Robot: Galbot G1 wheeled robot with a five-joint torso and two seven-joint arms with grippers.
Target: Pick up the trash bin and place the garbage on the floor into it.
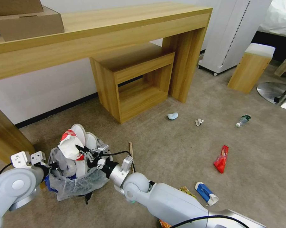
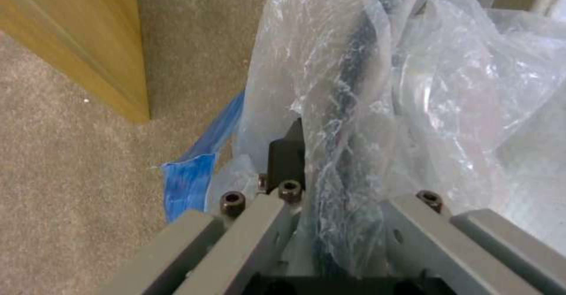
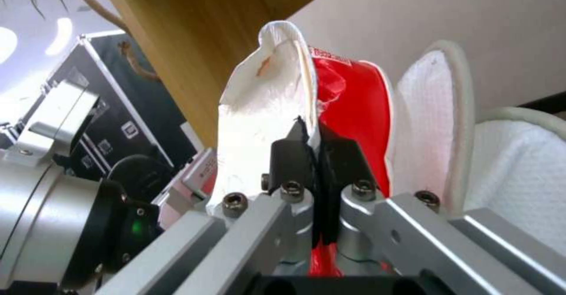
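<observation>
Bin (image 1: 73,182) rim sits clamped in the left gripper (image 1: 51,165); right gripper (image 3: 311,153) pinches a red-white wrapper (image 3: 348,105) above it.

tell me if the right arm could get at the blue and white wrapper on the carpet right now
Probably not yet: the right tool is shut on a red and white wrapper over the trash bin. The blue and white wrapper lies unobstructed on the floor beside that arm.

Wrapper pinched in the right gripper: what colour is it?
Red and white: the wrapper, clamped in the right gripper, shows best in the right wrist view.
</observation>
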